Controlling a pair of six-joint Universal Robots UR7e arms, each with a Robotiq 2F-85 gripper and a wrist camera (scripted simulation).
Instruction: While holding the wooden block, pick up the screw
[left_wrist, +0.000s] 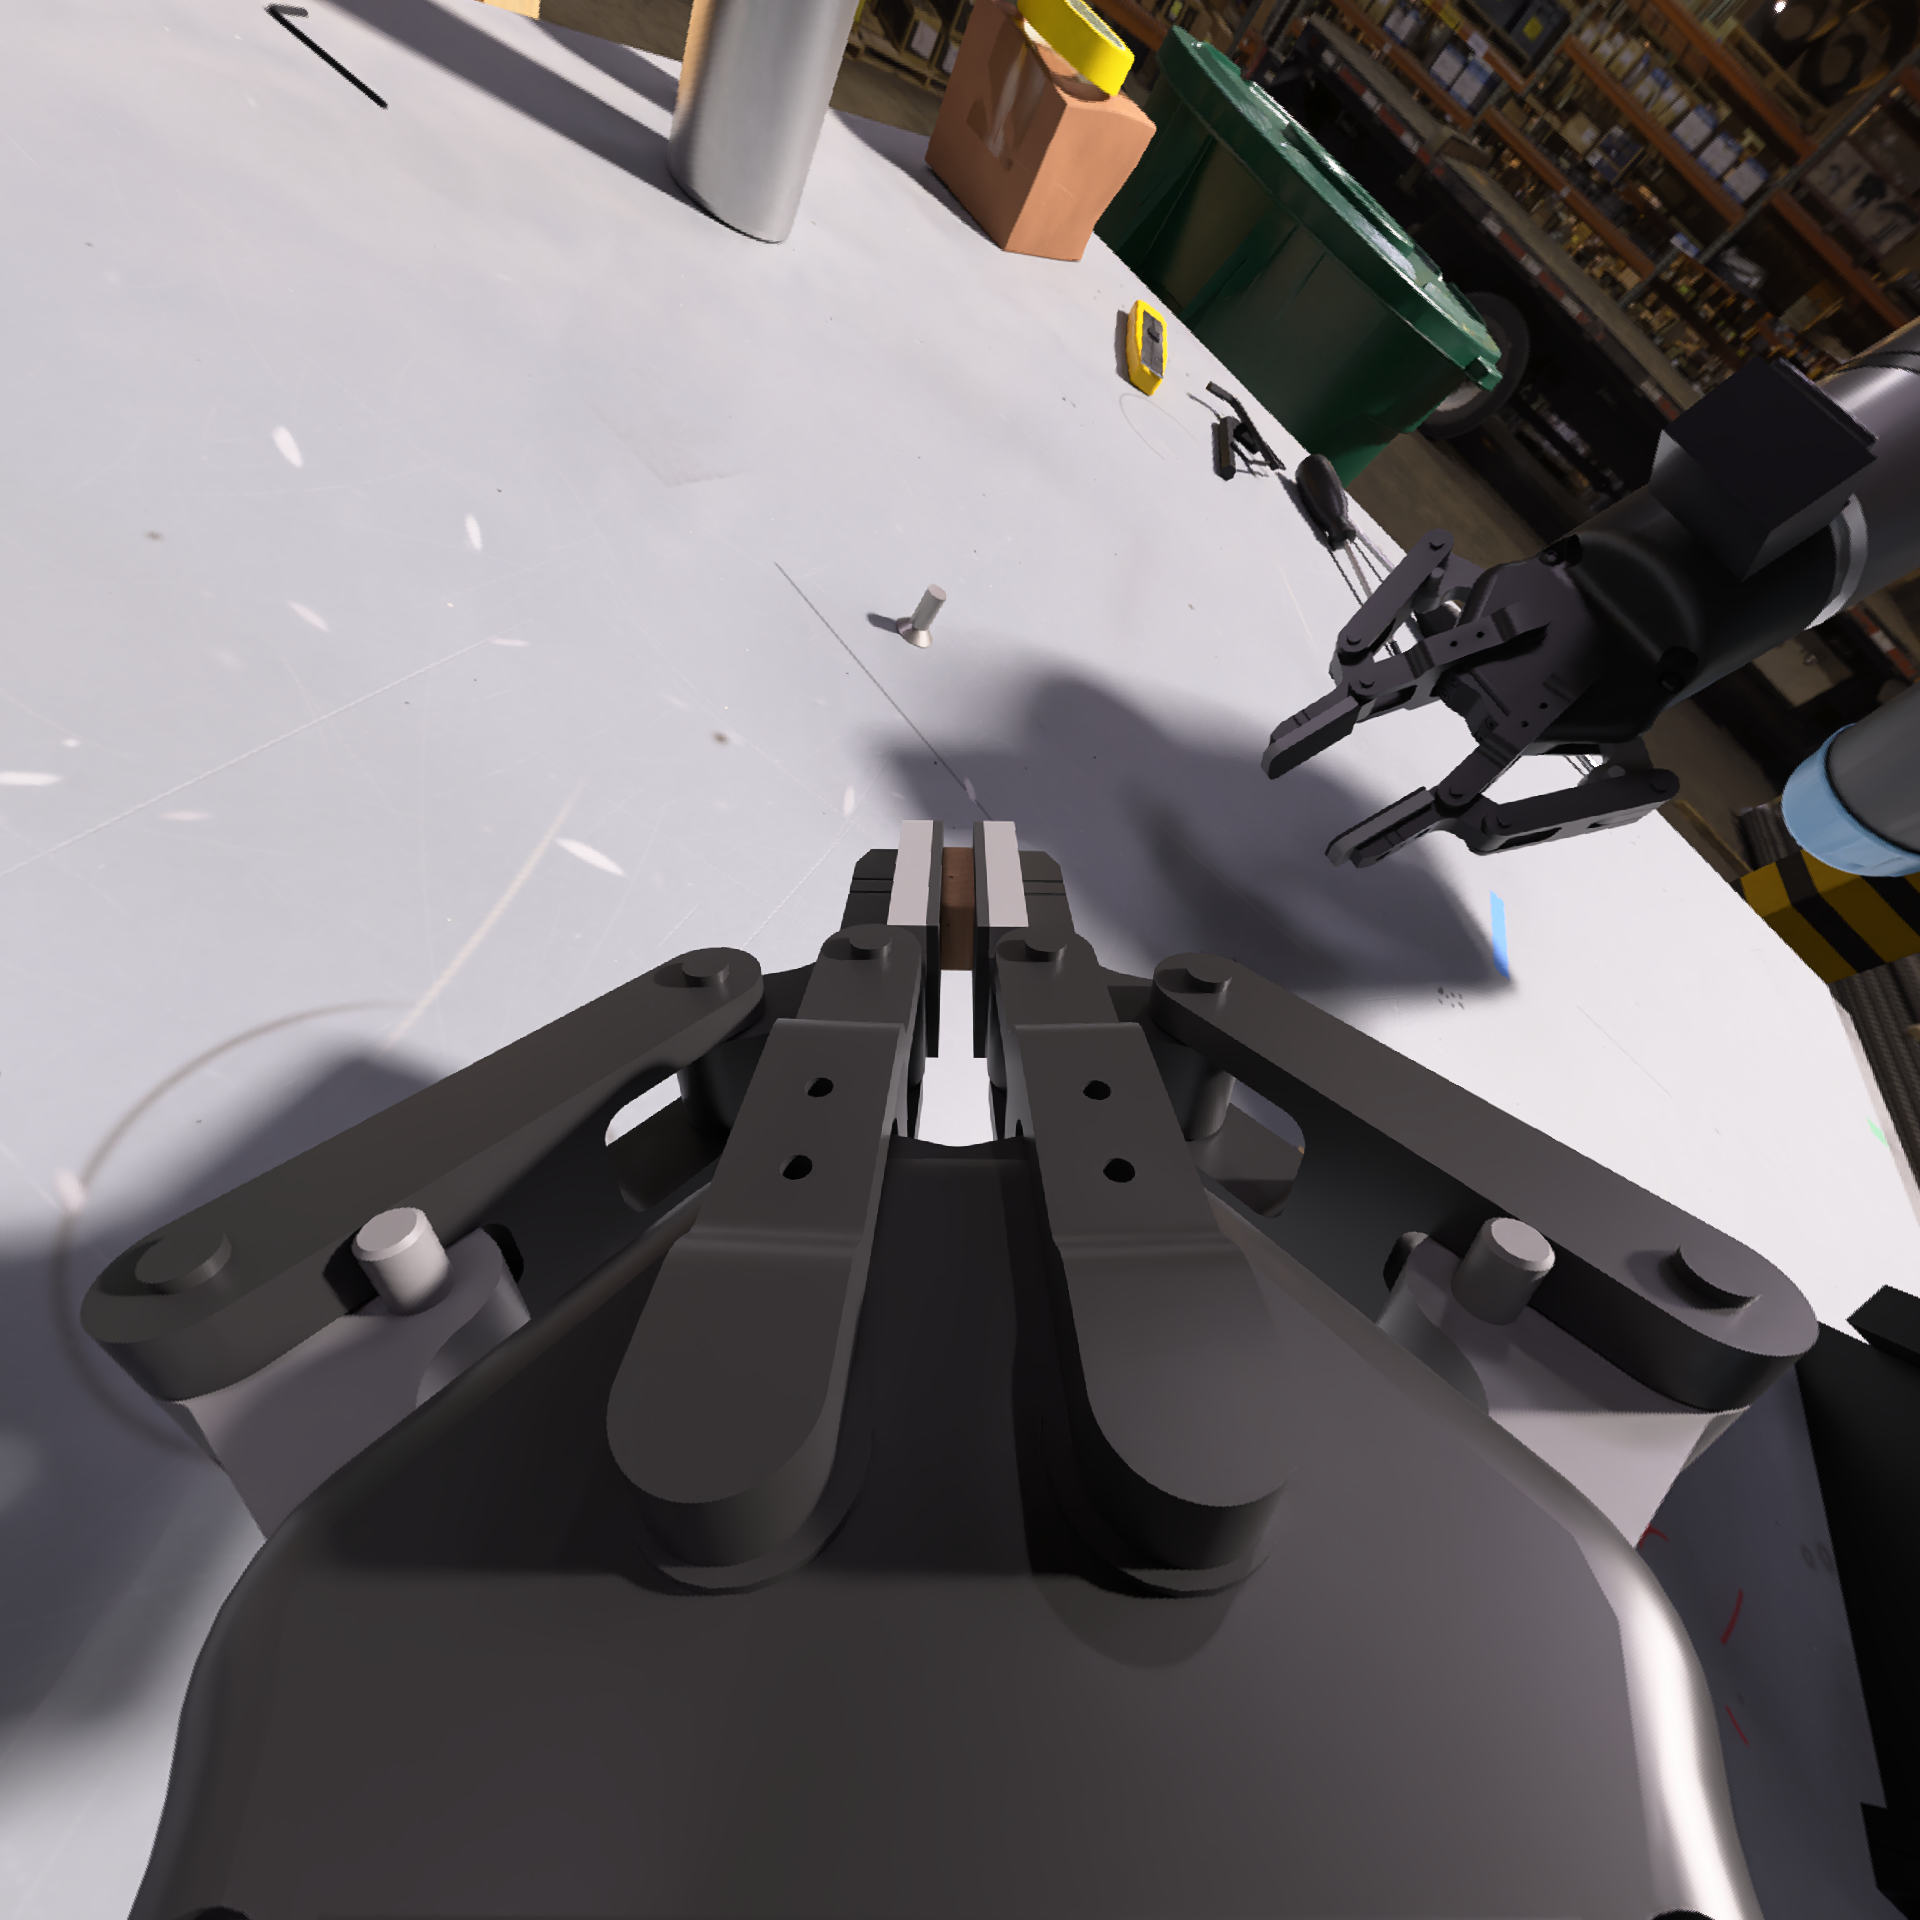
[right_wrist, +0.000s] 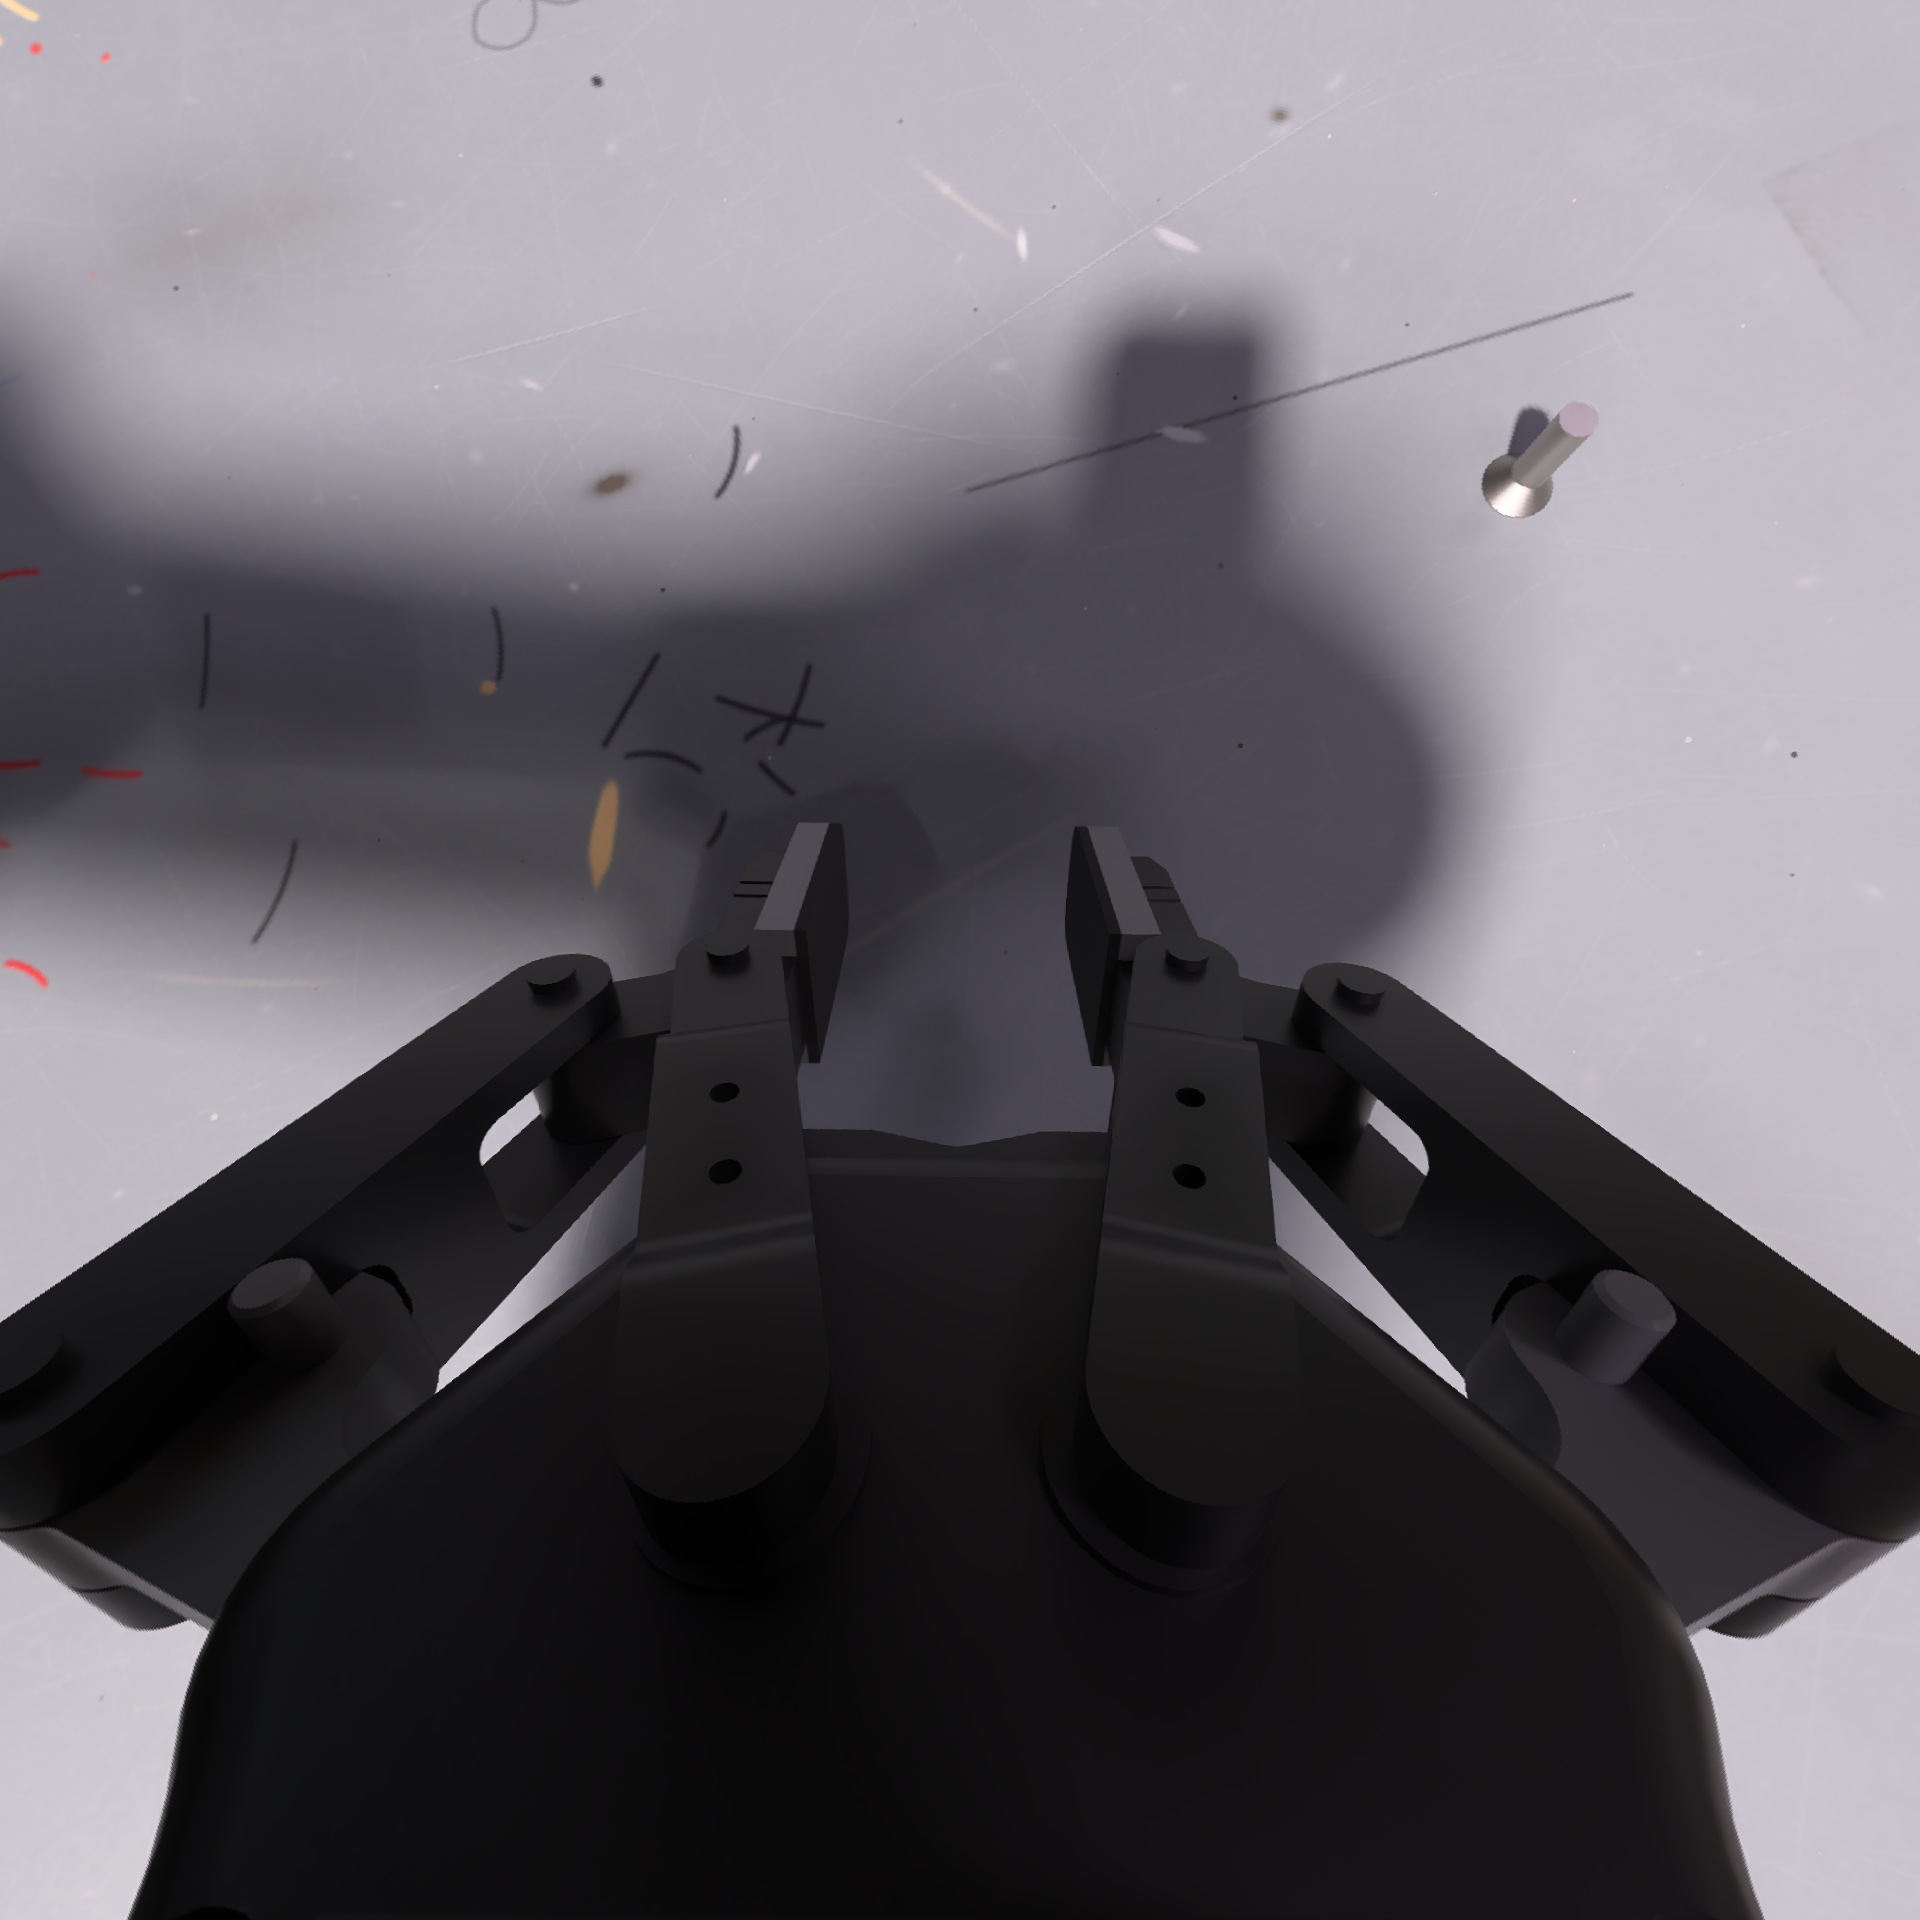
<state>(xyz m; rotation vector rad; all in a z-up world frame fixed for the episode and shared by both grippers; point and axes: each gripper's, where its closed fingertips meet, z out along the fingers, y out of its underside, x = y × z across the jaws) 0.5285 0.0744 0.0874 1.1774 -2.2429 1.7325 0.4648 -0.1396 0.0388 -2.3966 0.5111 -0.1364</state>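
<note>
no readable text, table (right_wrist: 1351, 156) scribbles illegible

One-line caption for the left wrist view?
Left hand clamps the wooden block while the open right hand hovers beside the screw on the table.

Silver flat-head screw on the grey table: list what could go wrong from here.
1. The silver flat-head screw stands head down, off to the side of the open right gripper, not between its fingers; a misaligned approach could tip it and send it rolling.
2. The left gripper pinches only a narrow part of the small brown wooden block, so a jolt might loosen it.
</note>
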